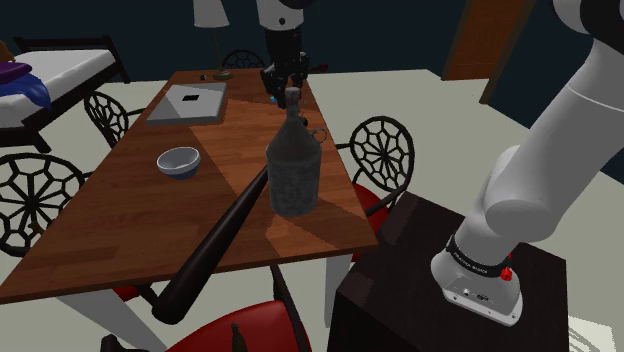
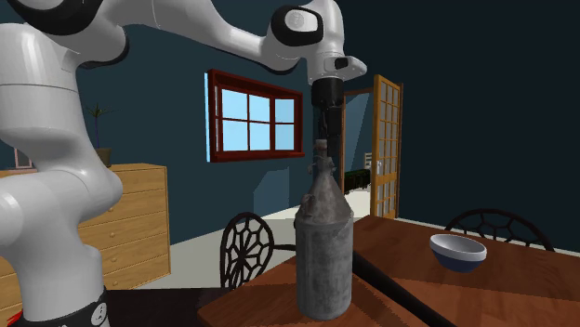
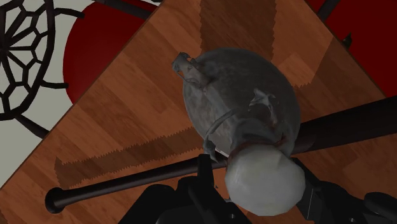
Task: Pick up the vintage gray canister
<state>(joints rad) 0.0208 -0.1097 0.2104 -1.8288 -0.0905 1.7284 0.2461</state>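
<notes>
The gray canister (image 1: 293, 170) stands upright on the wooden table (image 1: 110, 215), near the edge that faces the stand (image 1: 395, 295). A black bat (image 1: 213, 247) lies just beside it, its thick end jutting past the table's edge. The gripper (image 1: 288, 84) hangs over the canister's cap, jaws spread either side. The bat separates the canister from the bowl (image 1: 178, 161). Lettering low on the arm (image 1: 540, 150) is unreadable

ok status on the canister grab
Gripper open above the cap. Gray canister upright on table, not yet lifted. Black bat lying beside its base.
</notes>
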